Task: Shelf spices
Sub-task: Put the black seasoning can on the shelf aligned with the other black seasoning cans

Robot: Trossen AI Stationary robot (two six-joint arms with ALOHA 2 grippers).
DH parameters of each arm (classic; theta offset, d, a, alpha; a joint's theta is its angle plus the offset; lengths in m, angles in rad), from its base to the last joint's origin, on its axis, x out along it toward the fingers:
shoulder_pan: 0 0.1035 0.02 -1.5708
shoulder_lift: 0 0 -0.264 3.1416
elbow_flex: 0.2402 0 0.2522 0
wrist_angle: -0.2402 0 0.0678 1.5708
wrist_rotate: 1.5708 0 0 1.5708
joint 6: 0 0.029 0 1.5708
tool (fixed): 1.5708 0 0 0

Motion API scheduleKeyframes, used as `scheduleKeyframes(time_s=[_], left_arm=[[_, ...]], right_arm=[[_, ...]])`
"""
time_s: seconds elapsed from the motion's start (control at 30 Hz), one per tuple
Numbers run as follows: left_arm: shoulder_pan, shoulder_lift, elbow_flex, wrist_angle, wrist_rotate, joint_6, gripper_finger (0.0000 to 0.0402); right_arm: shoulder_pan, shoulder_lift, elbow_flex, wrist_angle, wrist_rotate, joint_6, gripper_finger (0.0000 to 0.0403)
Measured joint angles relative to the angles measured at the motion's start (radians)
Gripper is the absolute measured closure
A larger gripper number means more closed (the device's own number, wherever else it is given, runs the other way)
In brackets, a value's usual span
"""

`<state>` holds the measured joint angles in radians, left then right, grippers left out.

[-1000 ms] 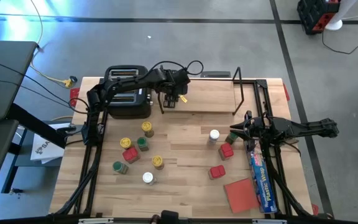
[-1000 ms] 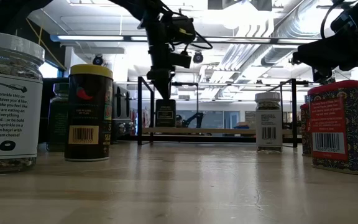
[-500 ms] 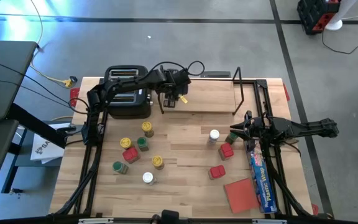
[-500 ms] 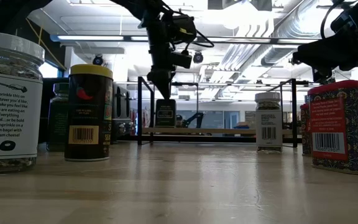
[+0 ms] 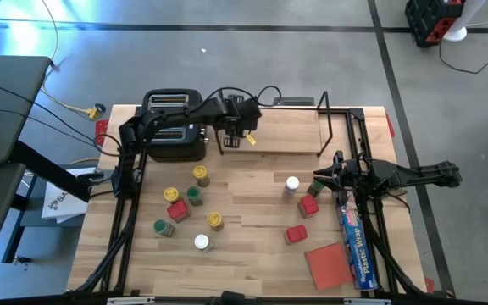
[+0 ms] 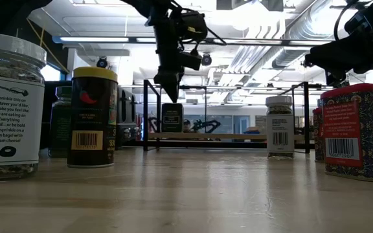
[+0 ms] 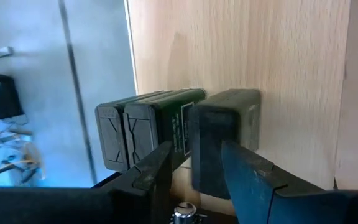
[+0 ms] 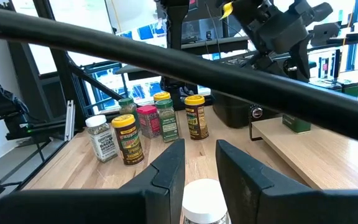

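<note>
While the right gripper (image 5: 318, 183) waits, fingers apart, over a white-lidded jar (image 5: 292, 183), left gripper (image 6: 168, 89) hovers, jaws parted, above dark square tins (image 7: 166, 127) on the shelf (image 5: 295, 135).

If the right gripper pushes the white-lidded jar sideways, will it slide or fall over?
The white-lidded jar stands upright, taller than wide, so a high push would probably tip it. It looks round, so once down it may roll toward the red tins. A low push would more likely slide it on the wooden table.
</note>
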<state>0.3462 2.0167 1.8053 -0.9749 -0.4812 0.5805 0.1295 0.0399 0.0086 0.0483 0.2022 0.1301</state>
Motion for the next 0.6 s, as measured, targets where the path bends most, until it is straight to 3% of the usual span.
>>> scheduleKeyframes(time_s=[0.13,0.23,0.43,0.6], left_arm=[[-0.041,-0.001,0.000,-0.005,-0.100,0.024,0.0268],[-0.066,-0.005,0.000,-0.017,-0.108,0.031,0.0269],[-0.077,-0.004,-0.006,-0.077,0.151,-0.057,0.0298],[-0.052,-0.002,-0.062,-0.037,0.182,-0.071,0.0354]], right_arm=[[0.000,0.000,0.000,0.000,0.000,0.000,0.0318],[0.000,0.000,0.000,0.000,0.000,0.000,0.0318],[0.000,0.000,0.000,0.000,0.000,0.000,0.0318],[0.000,0.000,0.000,0.000,0.000,0.000,0.0318]])
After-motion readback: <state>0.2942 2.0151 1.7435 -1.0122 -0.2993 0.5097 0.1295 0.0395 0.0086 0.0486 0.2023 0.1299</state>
